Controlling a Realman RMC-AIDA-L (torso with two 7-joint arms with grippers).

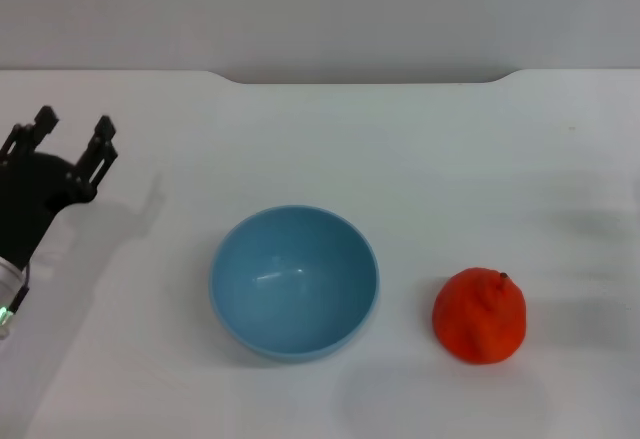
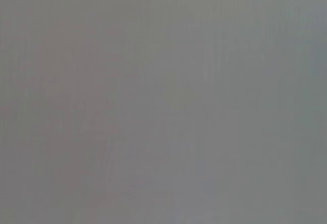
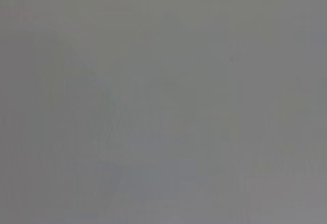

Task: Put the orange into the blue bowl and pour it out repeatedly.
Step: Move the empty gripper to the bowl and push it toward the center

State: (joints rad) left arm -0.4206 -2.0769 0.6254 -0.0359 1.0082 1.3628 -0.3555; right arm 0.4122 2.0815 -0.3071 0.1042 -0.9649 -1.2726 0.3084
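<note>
Your left claw hangs spread and empty at the tabletop's left edge, well apart from the blue bowl; the bowl stands upright near the middle, nothing in it. The orange sits on the tabletop just right of the bowl, not touching it; your right claw is out of sight.

My left gripper is black; the bowl plain light blue, the orange reddish-orange, the table white.
</note>
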